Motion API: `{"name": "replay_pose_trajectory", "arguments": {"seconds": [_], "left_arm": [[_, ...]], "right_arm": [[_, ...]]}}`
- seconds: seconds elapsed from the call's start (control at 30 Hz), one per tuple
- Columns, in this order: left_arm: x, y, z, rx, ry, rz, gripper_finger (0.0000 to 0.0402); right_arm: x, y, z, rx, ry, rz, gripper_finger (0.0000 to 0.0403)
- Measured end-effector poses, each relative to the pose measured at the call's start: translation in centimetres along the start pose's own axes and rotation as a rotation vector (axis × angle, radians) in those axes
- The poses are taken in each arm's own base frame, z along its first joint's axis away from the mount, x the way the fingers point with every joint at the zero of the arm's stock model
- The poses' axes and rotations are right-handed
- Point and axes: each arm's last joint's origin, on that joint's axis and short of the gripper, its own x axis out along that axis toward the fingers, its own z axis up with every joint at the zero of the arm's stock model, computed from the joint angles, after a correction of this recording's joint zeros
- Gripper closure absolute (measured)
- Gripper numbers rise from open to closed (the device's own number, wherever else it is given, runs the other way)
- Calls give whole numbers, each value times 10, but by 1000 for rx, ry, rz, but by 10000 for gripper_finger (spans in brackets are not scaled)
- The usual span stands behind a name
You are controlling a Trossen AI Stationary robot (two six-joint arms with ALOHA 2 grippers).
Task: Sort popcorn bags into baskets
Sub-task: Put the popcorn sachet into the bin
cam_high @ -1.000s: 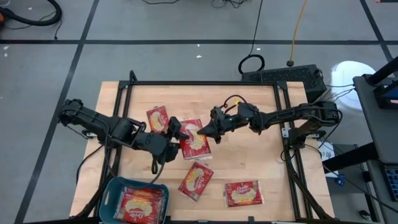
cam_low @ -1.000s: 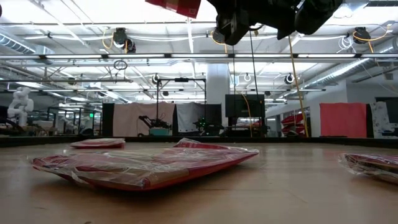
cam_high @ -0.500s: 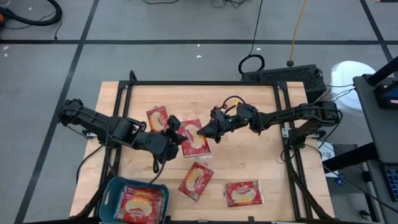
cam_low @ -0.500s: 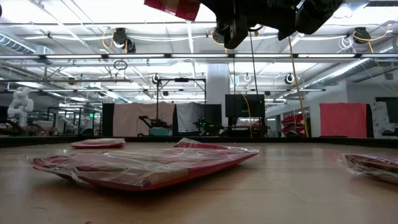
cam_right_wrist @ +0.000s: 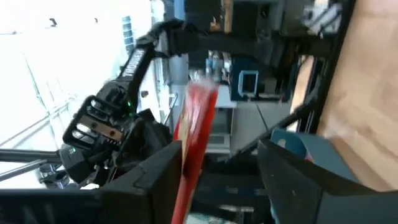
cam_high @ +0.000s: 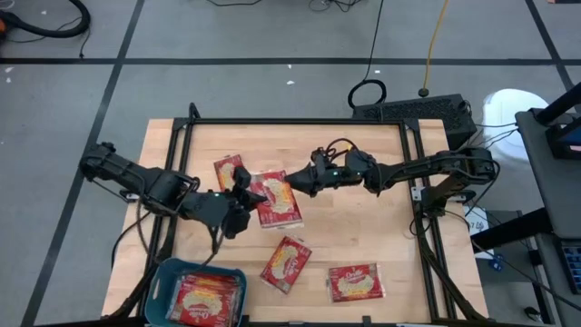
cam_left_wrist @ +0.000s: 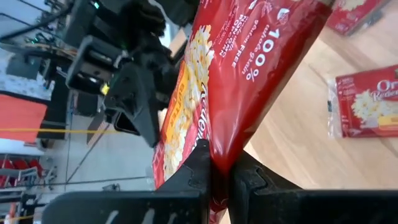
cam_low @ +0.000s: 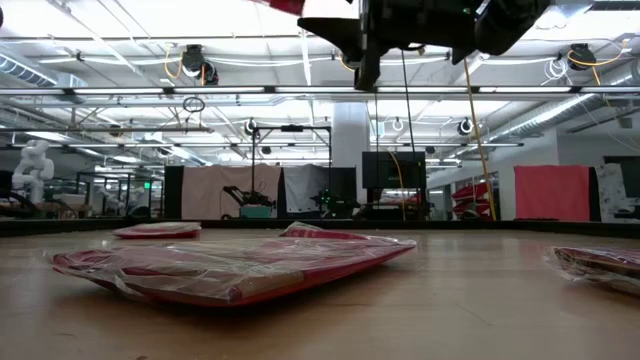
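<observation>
One red popcorn bag (cam_high: pixel 277 198) hangs in the air over the table's middle; its lower edge shows at the top of the low view (cam_low: pixel 285 5). My left gripper (cam_high: pixel 245 193) is shut on it from the left. My right gripper (cam_high: pixel 296 182) stands open at the bag's right edge, which lies close to one finger (cam_right_wrist: pixel 158 180). Three more bags lie flat on the wood (cam_high: pixel 230 170) (cam_high: pixel 286 263) (cam_high: pixel 352 282). The teal basket (cam_high: pixel 163 277) at the near left edge holds bags. My left gripper pinches the bag's left edge (cam_left_wrist: pixel 217 152) between its two fingers (cam_left_wrist: pixel 199 171). The fingers come from the table's left, slanting down. The bag sticks out beyond them, lifted clear of the table. Whether my right gripper touches the bag, I cannot tell.
A black frame (cam_high: pixel 300 122) runs around the tabletop. Bare wood lies at the table's far right (cam_high: pixel 363 218). Beyond the table's far right corner are a black box (cam_high: pixel 413 111) and cables.
My right gripper has opened, rolled its wrist and let go of the bag. The bag has passed into my left gripper, which has drawn it a little toward the table's left edge and upward. The bags on the table have stayed where they were.
</observation>
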Motion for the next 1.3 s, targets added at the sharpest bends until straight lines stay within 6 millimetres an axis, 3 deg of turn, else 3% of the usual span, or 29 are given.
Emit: {"name": "replay_pose_trajectory", "arguments": {"seconds": [0.17,0.37,0.63,0.77,1.03,1.13,1.3], "left_arm": [[-17,4,6,-7,-27,50,383],[-39,25,13,-222,-80,78,383],[-71,32,2,-511,39,-11,383],[-86,30,0,-651,66,-147,383],[-95,2,11,-943,179,-602,383],[-97,-15,20,-950,255,-746,383],[-100,-49,32,-911,394,-800,383]], "right_arm": [[-2,6,6,-55,-40,43,166],[-7,15,8,-128,-50,57,147],[-24,33,8,-215,-59,-16,147],[-38,40,5,-272,-51,-114,147],[-57,49,-6,-312,-11,-209,147],[-59,51,-11,-326,8,-210,147],[-58,49,-18,-334,37,-221,147]]}}
